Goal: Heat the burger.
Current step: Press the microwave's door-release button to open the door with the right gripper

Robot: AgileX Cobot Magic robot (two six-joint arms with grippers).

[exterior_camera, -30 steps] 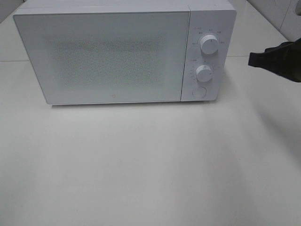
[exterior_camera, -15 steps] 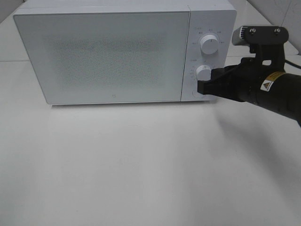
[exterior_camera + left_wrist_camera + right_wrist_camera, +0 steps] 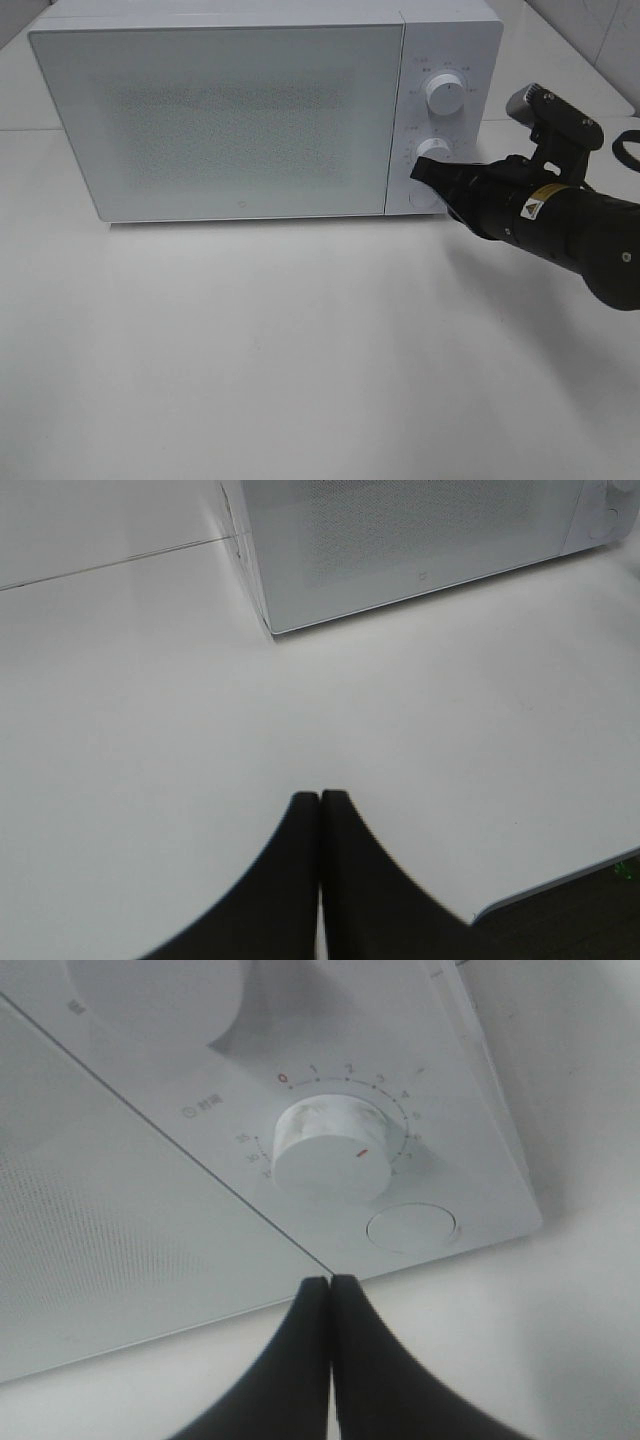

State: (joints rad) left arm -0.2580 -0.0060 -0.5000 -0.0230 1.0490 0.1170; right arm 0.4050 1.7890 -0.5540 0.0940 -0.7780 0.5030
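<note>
Burger: not visible in any view. The microwave point(image 3: 250, 110) door is closed and frosted, so the contents cannot be confirmed. Judged from the closed door and the task, the burger is most likely inside, beyond the right claw point(image 3: 420, 172).

**Claw state**
- Right claw: jaws pressed together, holding nothing. The tips sit at the control panel, just beside the lower dial point(image 3: 330, 1150) and just before the round button point(image 3: 411, 1227). Contact with the panel cannot be determined.
- Left claw point(image 3: 320, 800): jaws pressed together, holding nothing. It hangs over the bare desk point(image 3: 300, 350), with the microwave well ahead of it.

**Progress (judgement)**
- Loading and door closing appear complete.
- Setting the heating time appears to be the step in hand or just finished. The red mark on the lower dial points away from the red 0, toward the scale beyond 4.
- Whether heating is running cannot be told.

**Writing**
- Lower dial scale: a red 0, then 1, 2, 3, 4; also 30 and 35 on the far side.
- A clock symbol with two small characters stands by the scale; these are too blurred to read.
- Markings around the upper dial point(image 3: 443, 93) are illegible.
- A small door logo point(image 3: 238, 207) is too small to read.
- A warning-triangle sticker point(image 3: 537, 209) is on the right arm.
</note>
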